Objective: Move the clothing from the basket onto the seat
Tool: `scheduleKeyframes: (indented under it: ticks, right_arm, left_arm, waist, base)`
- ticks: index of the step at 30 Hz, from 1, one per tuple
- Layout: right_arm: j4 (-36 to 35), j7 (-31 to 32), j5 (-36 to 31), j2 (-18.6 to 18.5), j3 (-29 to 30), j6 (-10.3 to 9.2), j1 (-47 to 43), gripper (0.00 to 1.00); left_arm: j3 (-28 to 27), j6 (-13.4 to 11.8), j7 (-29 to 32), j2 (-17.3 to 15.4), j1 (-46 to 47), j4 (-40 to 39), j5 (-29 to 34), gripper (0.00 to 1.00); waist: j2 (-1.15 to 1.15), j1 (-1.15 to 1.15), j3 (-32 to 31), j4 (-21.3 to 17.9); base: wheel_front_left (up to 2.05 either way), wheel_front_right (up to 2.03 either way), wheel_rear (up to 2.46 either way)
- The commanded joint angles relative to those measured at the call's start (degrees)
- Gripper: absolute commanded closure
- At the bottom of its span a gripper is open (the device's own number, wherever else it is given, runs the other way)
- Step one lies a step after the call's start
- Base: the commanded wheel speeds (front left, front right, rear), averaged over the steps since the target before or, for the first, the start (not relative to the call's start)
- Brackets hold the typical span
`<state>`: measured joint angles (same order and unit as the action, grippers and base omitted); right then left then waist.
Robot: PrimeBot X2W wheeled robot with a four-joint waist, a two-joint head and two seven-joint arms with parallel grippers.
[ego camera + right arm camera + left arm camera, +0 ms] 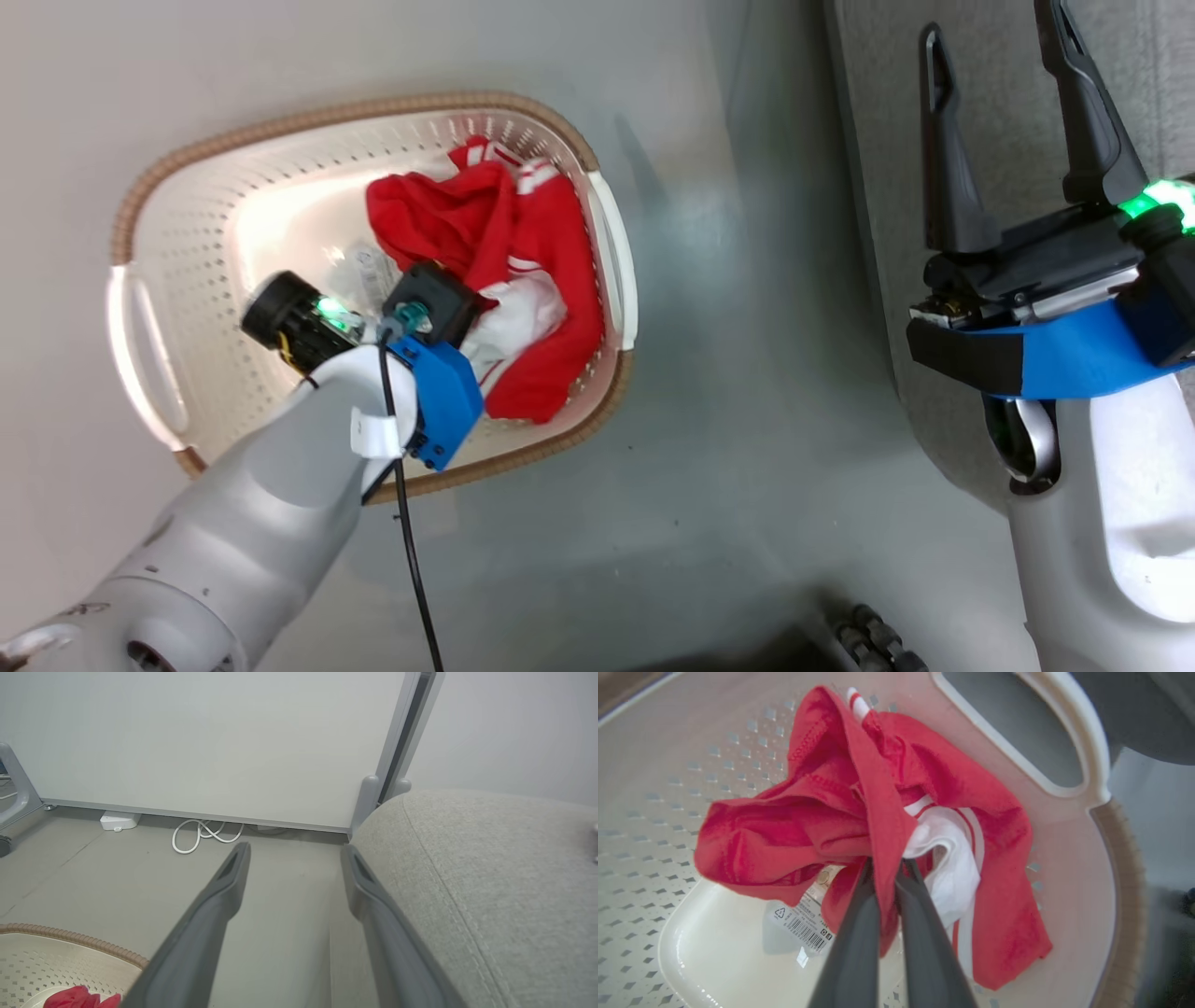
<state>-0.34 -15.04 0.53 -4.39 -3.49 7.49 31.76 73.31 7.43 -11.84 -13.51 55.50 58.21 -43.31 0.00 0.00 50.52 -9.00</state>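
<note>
Through my right wrist camera I see grey floor (pixel 117 877) running to a pale panel (pixel 210 742) at twelve o'clock. A looped white cable (pixel 203 835) lies at the panel's base, a small white box (pixel 120 821) at its nine o'clock, and a grey frame leg (pixel 14 784) farther out the same way. The panel's grey foot (pixel 366 798) stands at the cable's three o'clock.

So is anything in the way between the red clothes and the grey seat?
Only the basket wall beside the clothing; past that, floor runs to the seat. The left gripper is shut on the clothing.
</note>
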Motion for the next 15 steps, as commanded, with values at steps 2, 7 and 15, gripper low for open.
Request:
scheduleKeyframes:
  ticks: [2,7,15]
  right_arm:
    - [0.36,-0.22,-0.23,-0.65,0.29,0.01,-0.89,0.0]
    - [1.1,-0.22,-0.04,-1.12,0.79,0.01,-2.5,0.0]
    - [2.46,-0.21,0.22,-1.54,2.06,0.01,-5.99,0.0]
  left_arm:
    - [0.19,0.06,-1.06,0.52,-0.62,-0.8,-0.18,1.0]
    - [0.19,0.06,-2.87,1.01,-2.45,-3.32,-0.6,1.0]
    - [-2.62,0.06,-3.4,0.48,-4.78,-10.1,0.37,1.0]
  waist:
    - [0.0,0.0,-3.0,1.41]
    - [0.0,0.0,-7.73,2.72]
    - [0.0,0.0,-15.71,5.38]
  base:
    - [0.0,0.0,0.0]
    - [0.0,0.0,0.0]
    - [0.0,0.0,0.0]
